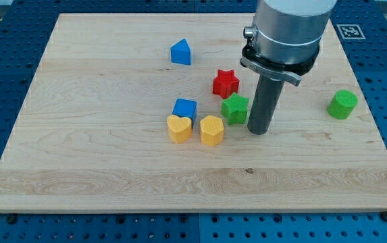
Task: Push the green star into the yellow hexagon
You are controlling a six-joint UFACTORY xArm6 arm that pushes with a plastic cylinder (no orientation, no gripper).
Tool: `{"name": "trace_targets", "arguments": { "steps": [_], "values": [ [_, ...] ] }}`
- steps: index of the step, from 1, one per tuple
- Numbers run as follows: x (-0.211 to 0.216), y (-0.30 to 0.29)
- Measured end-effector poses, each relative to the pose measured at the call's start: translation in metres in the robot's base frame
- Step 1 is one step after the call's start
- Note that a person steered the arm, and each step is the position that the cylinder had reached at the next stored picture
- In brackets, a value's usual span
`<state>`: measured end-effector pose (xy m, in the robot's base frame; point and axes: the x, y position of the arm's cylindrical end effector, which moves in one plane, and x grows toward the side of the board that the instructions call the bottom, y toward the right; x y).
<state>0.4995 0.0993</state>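
Observation:
The green star (234,108) lies near the middle of the wooden board (112,169). The yellow hexagon (211,130) sits just to its lower left, a small gap between them. My tip (259,130) is at the end of the dark rod, right next to the green star on its right side, slightly lower in the view. I cannot tell whether the rod touches the star.
A red star (225,82) lies just above the green star. A blue cube (184,109) and a yellow heart-shaped block (178,127) sit left of the hexagon. A blue triangular block (180,52) is further up. A green cylinder (342,104) stands near the right edge.

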Motion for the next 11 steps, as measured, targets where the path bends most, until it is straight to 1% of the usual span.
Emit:
{"name": "trace_targets", "arguments": {
  "steps": [1,2,4,5,6,7,9,11],
  "values": [
    [0.004,0.000],
    [-0.003,0.000],
    [-0.064,0.000],
    [-0.059,-0.019],
    [-0.027,-0.047],
    [-0.003,-0.055],
    [-0.002,-0.054],
    [0.029,-0.043]
  ]
}}
